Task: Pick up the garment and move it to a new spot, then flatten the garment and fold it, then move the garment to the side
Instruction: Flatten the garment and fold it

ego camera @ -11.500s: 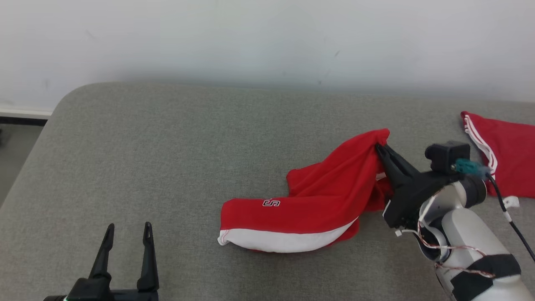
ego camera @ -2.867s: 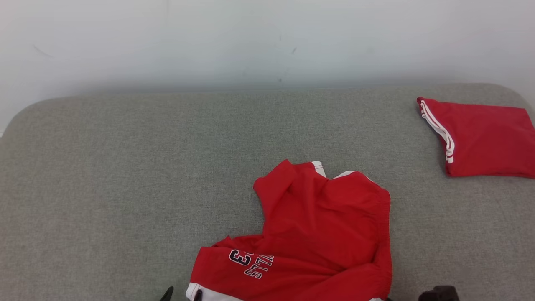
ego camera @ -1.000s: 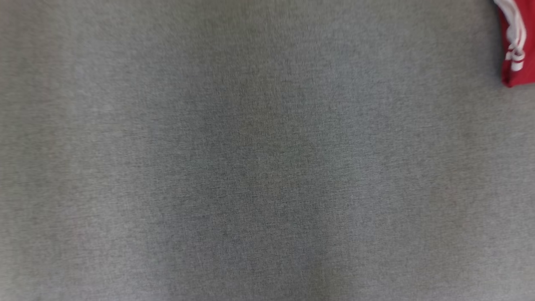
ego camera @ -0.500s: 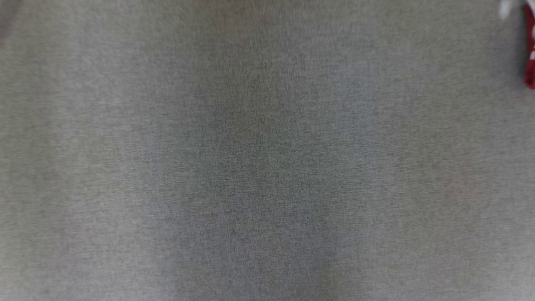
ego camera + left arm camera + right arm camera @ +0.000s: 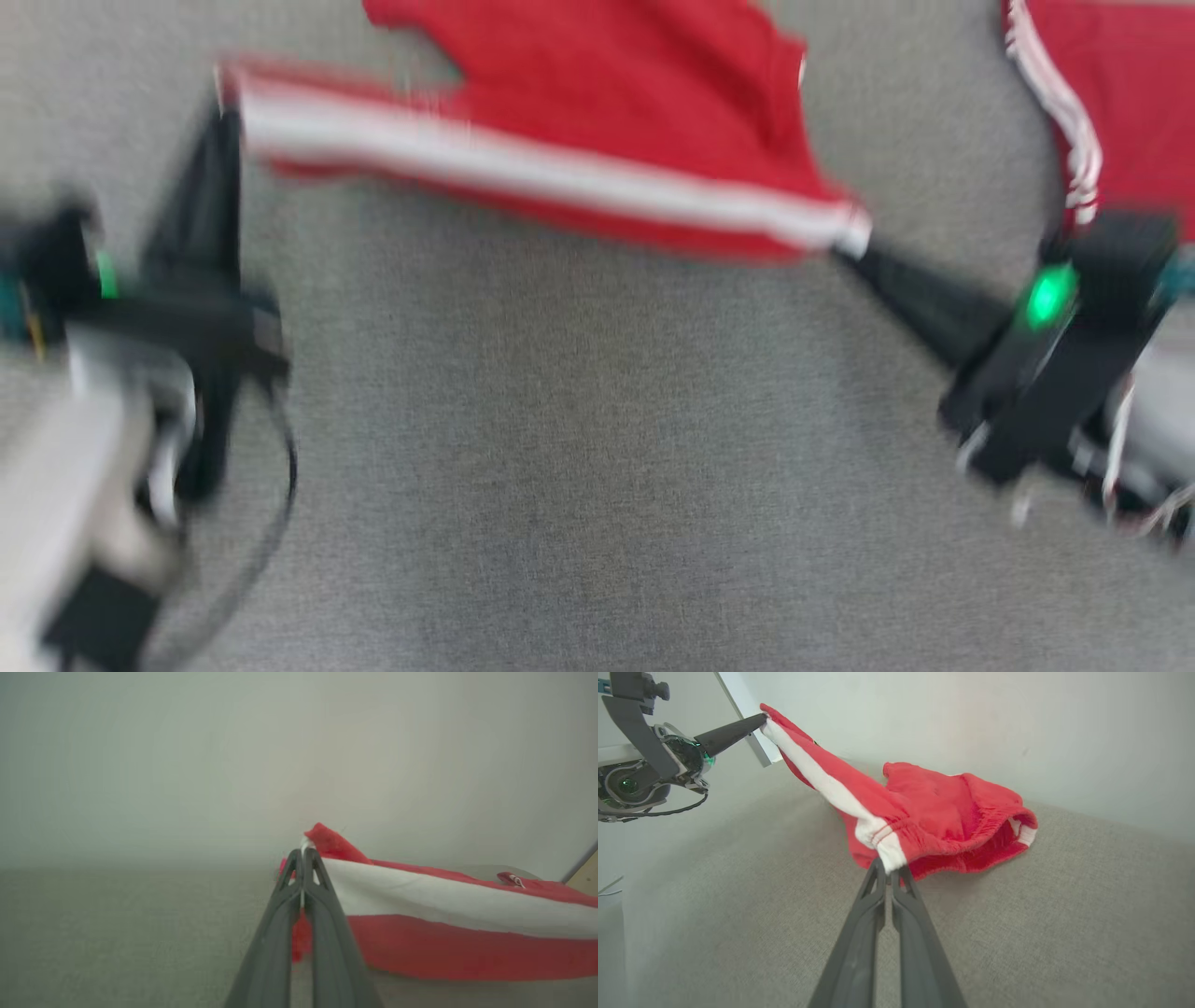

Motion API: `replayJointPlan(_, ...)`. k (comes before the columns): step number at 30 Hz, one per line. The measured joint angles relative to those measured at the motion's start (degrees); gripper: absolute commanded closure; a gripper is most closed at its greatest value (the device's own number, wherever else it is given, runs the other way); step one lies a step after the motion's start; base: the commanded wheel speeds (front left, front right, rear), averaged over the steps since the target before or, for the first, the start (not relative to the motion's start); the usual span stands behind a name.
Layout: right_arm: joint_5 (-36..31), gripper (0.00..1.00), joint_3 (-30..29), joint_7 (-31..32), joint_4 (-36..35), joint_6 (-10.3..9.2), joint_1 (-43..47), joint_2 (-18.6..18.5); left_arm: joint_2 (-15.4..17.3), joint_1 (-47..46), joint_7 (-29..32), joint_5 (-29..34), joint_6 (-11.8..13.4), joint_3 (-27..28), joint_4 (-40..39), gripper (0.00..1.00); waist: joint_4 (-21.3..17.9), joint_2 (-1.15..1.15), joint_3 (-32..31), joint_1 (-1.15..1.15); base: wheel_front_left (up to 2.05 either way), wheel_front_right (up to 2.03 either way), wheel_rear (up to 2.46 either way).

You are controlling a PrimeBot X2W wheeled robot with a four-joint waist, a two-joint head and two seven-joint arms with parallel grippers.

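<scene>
Since the earlier head view, where the garment lay heaped on the grey surface, it has been taken up and drawn out between both arms; the camera has also shifted.

The left gripper is pinched tight on the left end of the garment's white side stripe. The right gripper is pinched tight on the right end, at the gathered waistband.

The held edge is raised and fairly taut. The long axis runs left to right, with the waistband pointing right and the right end slightly nearer. The rest of the cloth trails off to the far side and rests on the surface.

Each arm holds its own end, the right one slightly nearer. Judgement: laying it flat depends on keeping this edge stretched crosswise.

A second red garment lies at far right, near the right gripper.
</scene>
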Motion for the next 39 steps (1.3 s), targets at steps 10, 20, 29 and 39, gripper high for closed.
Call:
replayJointPlan(10,-2.2,1.00,-1.7,-0.1,0.0,0.00,18.5,1.7,-3.4,32.6,-0.2,1.6,3.5,11.0,-11.9,1.00,-0.6,0.00,-7.2,0.00,0.00,0.00,0.00)
replayJointPlan(20,-2.7,1.00,-1.7,-0.1,-2.1,0.00,34.3,2.4,-9.7,46.2,-0.2,6.4,-0.2,18.7,-9.2,1.00,-0.3,-0.01,-12.9,0.00,0.00,0.00,0.00)
replayJointPlan(29,-1.9,1.00,-4.9,-0.1,-6.3,0.00,41.5,4.3,-11.2,48.7,-0.2,10.7,-3.1,23.8,-8.6,1.00,-0.5,0.00,-14.7,0.02,0.00,0.00,0.00)
replayJointPlan(39,0.3,1.00,-13.6,-0.1,-10.1,0.00,40.1,6.8,-3.3,35.1,4.8,14.8,-5.0,22.4,-11.0,1.00,-3.8,0.01,-12.5,0.02,0.00,0.00,0.00)
